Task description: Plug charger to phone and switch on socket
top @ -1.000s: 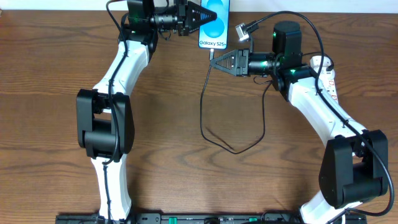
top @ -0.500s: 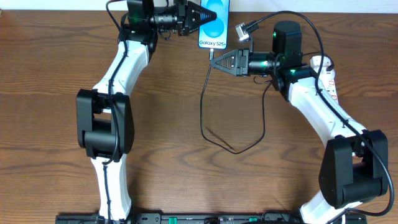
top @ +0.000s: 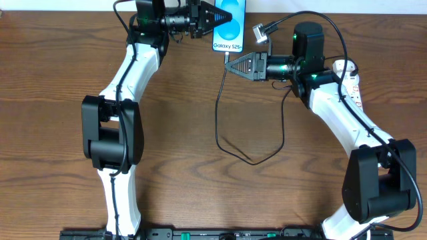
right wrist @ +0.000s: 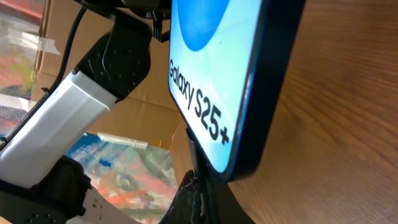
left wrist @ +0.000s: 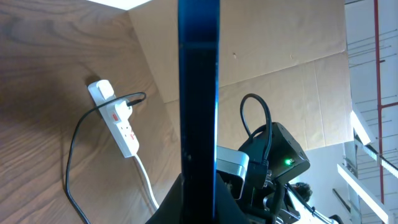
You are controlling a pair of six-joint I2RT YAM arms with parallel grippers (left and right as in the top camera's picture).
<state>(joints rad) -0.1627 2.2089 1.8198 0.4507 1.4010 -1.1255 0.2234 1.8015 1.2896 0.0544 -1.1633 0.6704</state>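
Note:
My left gripper (top: 225,20) is shut on the phone (top: 229,45) and holds it at the table's far edge, screen up and lit blue with "Galaxy S25+" text. In the left wrist view the phone (left wrist: 199,93) stands edge-on between the fingers (left wrist: 199,208). My right gripper (top: 229,67) is shut on the charger's black plug tip (right wrist: 194,176), right at the phone's bottom edge (right wrist: 249,124). I cannot tell whether the tip is in the port. The black cable (top: 250,160) loops down over the table. The white socket strip (top: 352,79) lies at the far right, partly under my right arm.
In the left wrist view the socket strip (left wrist: 118,121) lies on the wood with a black cable (left wrist: 71,168) and its white cord (left wrist: 146,180) running from it. Cardboard panels (left wrist: 280,74) stand behind the table. A silver camera mount (top: 259,33) sits beside the phone.
My right gripper with the plug tip has stayed at the phone's bottom edge. The left arm and the phone have not moved.

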